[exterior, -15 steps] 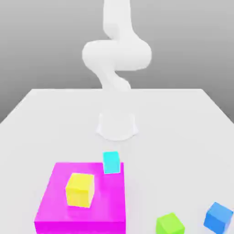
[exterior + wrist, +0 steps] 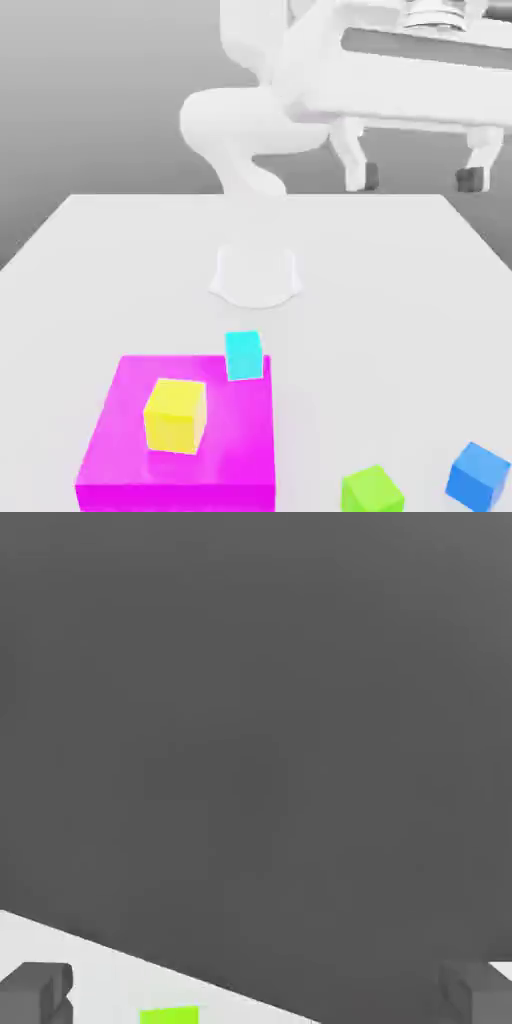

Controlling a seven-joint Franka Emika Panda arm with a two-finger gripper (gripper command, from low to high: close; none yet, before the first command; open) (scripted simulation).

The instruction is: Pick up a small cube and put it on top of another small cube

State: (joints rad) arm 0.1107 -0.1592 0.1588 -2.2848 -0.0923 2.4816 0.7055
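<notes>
Exterior view | blue cube (image 2: 477,476) plain, small | yellow cube (image 2: 175,415) plain | hand (image 2: 418,178) released

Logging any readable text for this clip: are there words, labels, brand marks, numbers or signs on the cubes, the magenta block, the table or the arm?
None: no text, number or sign can be read anywhere.
Blue cube, yellow cube, cyan cube, green cube: plain faces.
Magenta block: plain.
Table: bare white.
Arm and gripper: plain white with dark fingers, no marking.

Magenta block (image 2: 130,440) glossy, reflecting yellow cube (image 2: 176,415); table (image 2: 120,270) matt.
</notes>
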